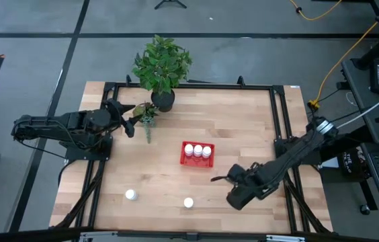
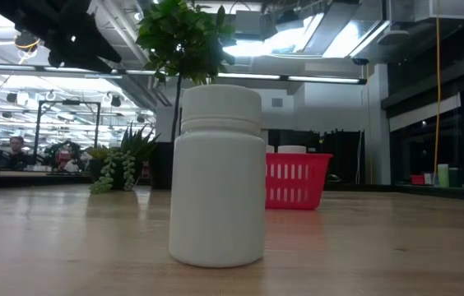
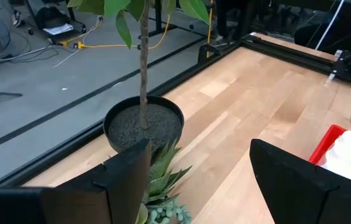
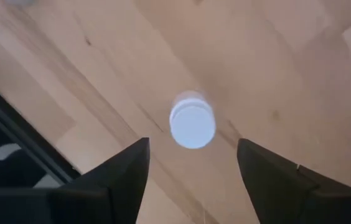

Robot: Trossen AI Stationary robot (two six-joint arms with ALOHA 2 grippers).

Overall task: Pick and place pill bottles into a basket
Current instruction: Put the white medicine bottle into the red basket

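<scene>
The red basket (image 1: 197, 154) stands mid-table with three white pill bottles (image 1: 197, 150) upright in it. It also shows in the low view (image 2: 296, 179) and the left wrist view (image 3: 343, 149). Two more bottles stand on their bases near the front edge, one at the left (image 1: 130, 195) and one in the middle (image 1: 188, 202). The low view shows a bottle close up (image 2: 217, 177). My right gripper (image 1: 218, 179) is open above the table, right of the middle bottle. Its wrist view looks down on a bottle cap (image 4: 192, 124) ahead of the spread fingers (image 4: 192, 155). My left gripper (image 1: 128, 123) is open by the plants (image 3: 200, 149).
A tall potted plant (image 1: 161, 70) in a dark pot (image 3: 144, 124) and a small succulent (image 1: 146, 115) stand at the table's far left, just ahead of my left gripper. A black frame (image 1: 278, 121) runs round the wooden top. Bare wood lies between the basket and the front bottles.
</scene>
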